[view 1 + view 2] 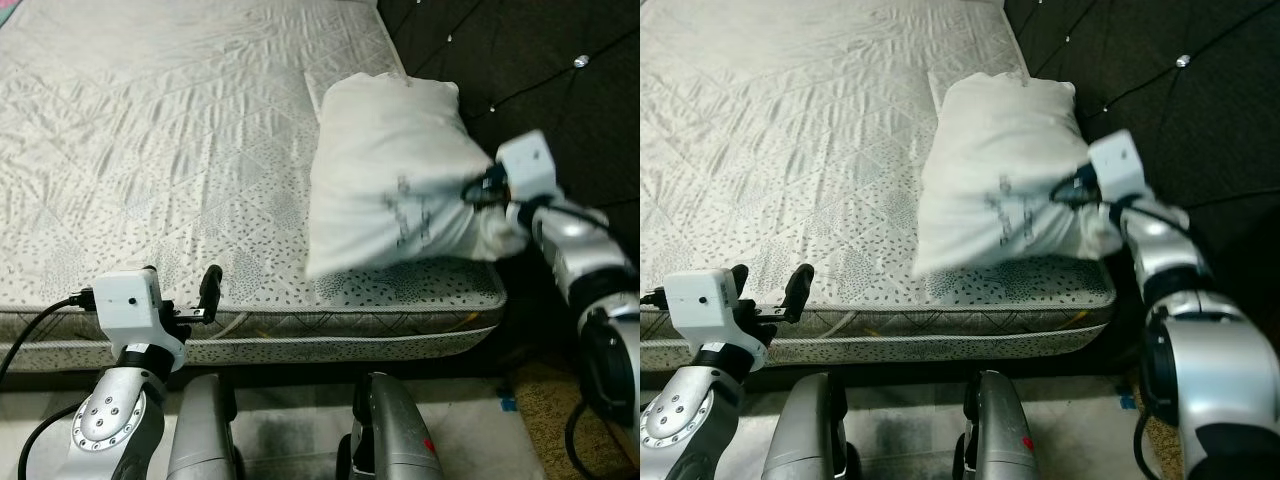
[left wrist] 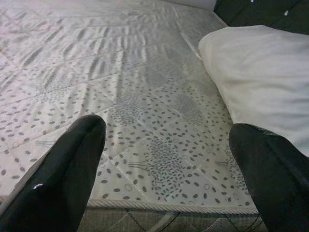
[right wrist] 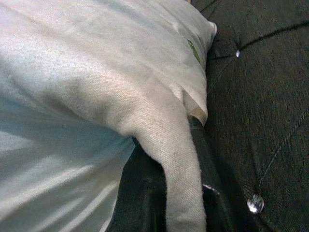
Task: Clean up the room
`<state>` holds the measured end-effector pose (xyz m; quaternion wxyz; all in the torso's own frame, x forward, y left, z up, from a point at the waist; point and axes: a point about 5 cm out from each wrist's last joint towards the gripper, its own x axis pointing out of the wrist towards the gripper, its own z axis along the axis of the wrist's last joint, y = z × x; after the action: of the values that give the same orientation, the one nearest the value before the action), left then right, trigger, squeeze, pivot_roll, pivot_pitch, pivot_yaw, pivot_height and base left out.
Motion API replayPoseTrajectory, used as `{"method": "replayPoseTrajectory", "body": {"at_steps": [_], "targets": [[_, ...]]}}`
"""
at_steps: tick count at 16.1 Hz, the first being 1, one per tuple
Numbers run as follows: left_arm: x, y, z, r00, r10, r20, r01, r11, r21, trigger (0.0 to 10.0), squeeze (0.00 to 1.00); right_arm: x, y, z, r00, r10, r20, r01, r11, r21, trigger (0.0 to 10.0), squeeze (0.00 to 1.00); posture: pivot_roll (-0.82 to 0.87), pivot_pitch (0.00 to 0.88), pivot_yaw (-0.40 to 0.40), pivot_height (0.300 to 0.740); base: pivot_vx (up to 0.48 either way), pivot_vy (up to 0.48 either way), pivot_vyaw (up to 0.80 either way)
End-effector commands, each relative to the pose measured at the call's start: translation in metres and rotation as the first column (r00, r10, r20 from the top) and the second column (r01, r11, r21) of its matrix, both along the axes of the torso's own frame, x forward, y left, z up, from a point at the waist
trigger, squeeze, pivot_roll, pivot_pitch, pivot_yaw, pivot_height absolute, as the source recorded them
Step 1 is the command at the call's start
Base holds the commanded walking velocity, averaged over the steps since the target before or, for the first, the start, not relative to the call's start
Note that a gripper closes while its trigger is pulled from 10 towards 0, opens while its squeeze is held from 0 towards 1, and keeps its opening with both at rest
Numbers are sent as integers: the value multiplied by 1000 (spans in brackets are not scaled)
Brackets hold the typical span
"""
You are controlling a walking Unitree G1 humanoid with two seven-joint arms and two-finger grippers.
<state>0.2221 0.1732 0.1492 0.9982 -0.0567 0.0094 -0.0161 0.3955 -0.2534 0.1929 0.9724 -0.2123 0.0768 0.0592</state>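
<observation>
Pillow: the plump white fabric pillow (image 1: pixel 395 180) sits at the right edge of the quilted white patterned mattress (image 1: pixel 160 150), beside the dark tufted headboard (image 1: pixel 540 60).
Right gripper: the right gripper (image 3: pixel 169 193) is clenched on a fold of the pillow's corner.
Left gripper: the left gripper (image 2: pixel 164 164) hangs released, fingers spread, over the mattress's near edge.

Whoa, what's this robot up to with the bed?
It is tidying the bed. Its right hand has pinched a corner of the white pillow, which sits at the right side of the bare mattress beside the dark tufted headboard. The left hand waits open and empty at the mattress's near edge.
</observation>
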Motion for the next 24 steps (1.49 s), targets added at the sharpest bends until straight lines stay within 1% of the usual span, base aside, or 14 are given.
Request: {"method": "replayPoseTrajectory", "body": {"at_steps": [1, 2, 3, 4, 6, 7, 9, 12, 14, 16, 18, 19, 22, 24], "targets": [[1, -2, -2, 1000, -11, -1, 11, 1000, -4, 10000, 0, 3, -3, 26, 990, -3, 142, -2, 999, 34, 0, 0, 53, 72, -87, 579, 0, 0, 0], [2, -2, -1, 1000, -13, 0, 13, 1000, -4, 10000, 0, 3, -1, 22, 990, -2, 139, -4, 999, 42, 0, 0, 52, 72, -86, 579, 0, 0, 0], [3, -2, -1, 1000, -18, 3, 18, 1000, -4, 10000, 0, 3, 10, 10, 992, 11, 126, -23, 996, 88, 0, 0, 49, 71, -80, 579, 0, 0, 0], [4, -3, -1, 1000, -19, 3, 19, 1000, -4, 10000, 0, 3, 14, 6, 993, 18, 119, -30, 995, 97, 0, 0, 49, 71, -80, 579, 0, 0, 0], [4, -3, -2, 1000, -22, 3, 22, 1000, -4, 10000, 0, 1, 30, -17, 998, 24, 57, -33, 984, 176, 0, 0, 45, 66, -83, 579, 0, 0, 0], [4, -4, -2, 1000, -23, 2, 23, 1000, -5, 10000, 0, -1, 38, -29, 1000, 18, 19, -22, 970, 241, 0, 0, 45, 63, -86, 579, 0, 0, 0], [5, -5, -2, 1000, -25, 4, 25, 1000, -6, 10000, 0, -4, 47, -48, 998, -21, -57, 40, 939, 343, 0, 0, 43, 61, -91, 579, 0, 0, 0], [5, -6, -2, 1000, -24, 7, 24, 1000, -8, 10000, 0, -8, 58, -62, 995, -6, -100, 42, 933, 357, 0, 0, 47, 54, -91, 579, 0, 0, 0], [6, -6, -2, 1000, -26, 9, 26, 1000, -7, 10000, 0, -4, 55, -52, 994, -10, -105, 43, 946, 322, 0, 0, 44, 52, -90, 579, 0, 0, 0], [6, -5, -2, 1000, -26, 9, 26, 1000, -6, 10000, 0, 1, 50, -41, 995, -20, -93, 47, 954, 297, 0, 0, 45, 49, -93, 579, 0, 0, 0], [5, -5, -2, 1000, -18, 16, 18, 1000, -5, 10000, 0, 2, 29, -25, 995, -55, -87, 80, 946, 315, 0, 0, 57, 48, -110, 579, 0, 0, 0], [4, -4, -1, 1000, -9, 19, 9, 1000, -4, 10000, 0, 1, 15, -20, 995, -76, -72, 95, 939, 329, 0, 0, 62, 49, -113, 579, 0, 0, 0], [1, 0, -2, 1000, 5, 15, -5, 1000, 0, 10000, 0, -5, -17, -4, 989, -144, -18, 142, 940, 309, 0, 0, 61, 51, -112, 579, 0, 0, 0], [2, 0, -2, 1000, 5, 13, -5, 1000, 0, 10000, 0, -17, -52, 3, 971, -237, 6, 224, 927, 300, 0, 0, 41, 52, -101, 579, 0, 0, 0]]}}
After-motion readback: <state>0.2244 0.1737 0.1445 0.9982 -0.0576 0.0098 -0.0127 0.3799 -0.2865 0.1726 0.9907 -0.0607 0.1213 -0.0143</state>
